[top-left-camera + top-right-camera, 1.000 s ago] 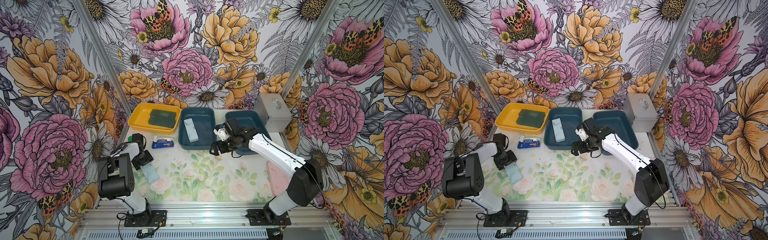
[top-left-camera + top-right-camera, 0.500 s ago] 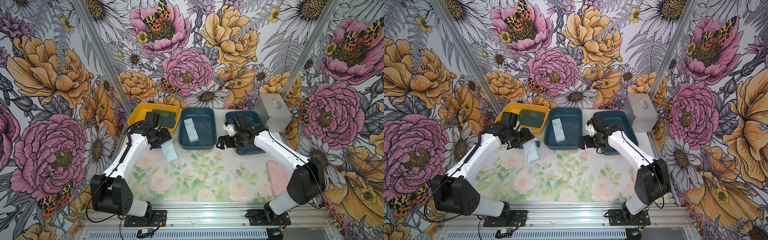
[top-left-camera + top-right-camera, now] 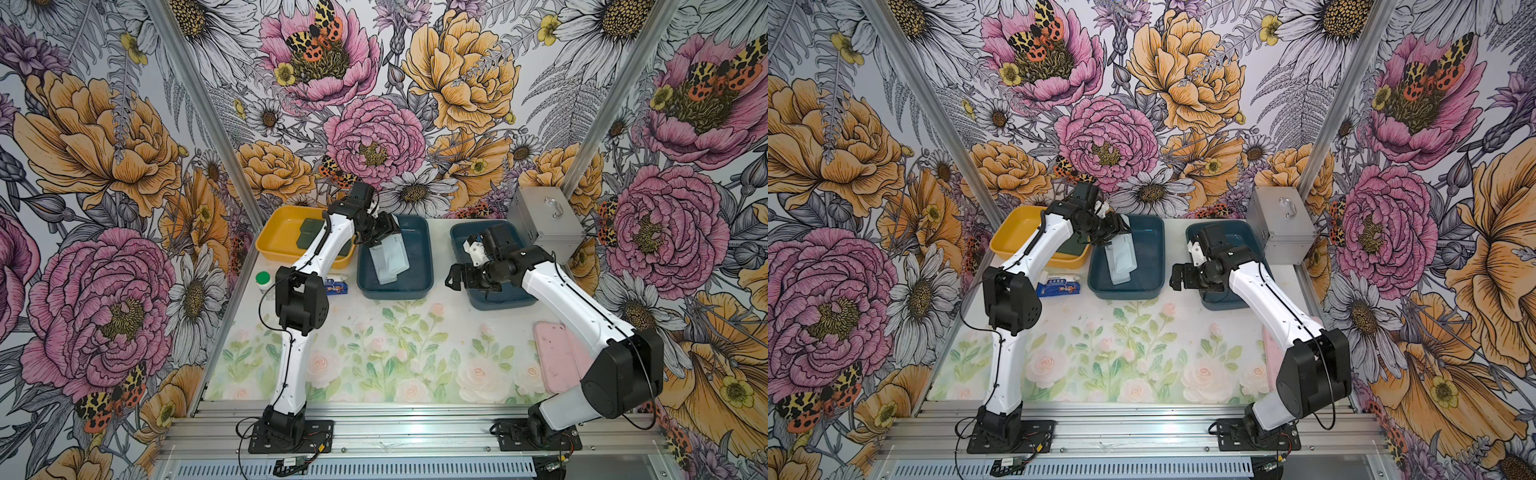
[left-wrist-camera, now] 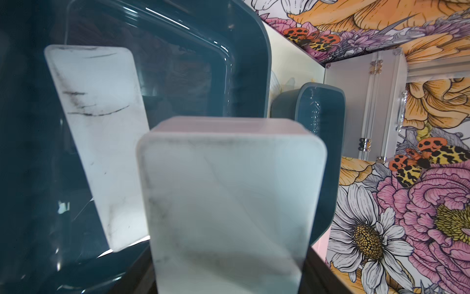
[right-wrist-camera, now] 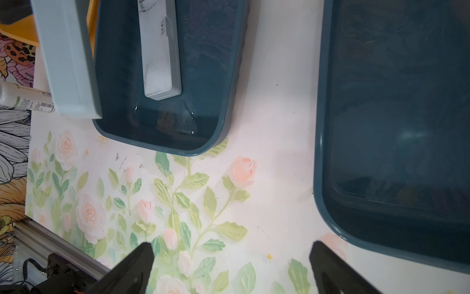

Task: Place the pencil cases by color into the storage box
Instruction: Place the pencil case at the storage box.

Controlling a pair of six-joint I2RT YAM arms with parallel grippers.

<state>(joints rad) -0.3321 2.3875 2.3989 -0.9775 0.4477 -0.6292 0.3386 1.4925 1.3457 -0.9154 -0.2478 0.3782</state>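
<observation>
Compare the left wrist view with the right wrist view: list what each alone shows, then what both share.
Left wrist only: the silver metal box. Right wrist only: the open right tool, the floral table mat, the white tube, a corner of the yellow tray. Both: the held pale blue case, the second pale blue case lying in the middle teal tray, and the other teal tray.

White links (image 3: 573,299), black joints (image 3: 301,301), thin black cables (image 3: 261,305); right pincer (image 5: 231,247) black.

teal trays (image 3: 395,292) 2 | yellow tray (image 3: 280,228) 1 | pale blue cases (image 3: 388,257) 2 | metal box (image 3: 544,226) 1
</observation>
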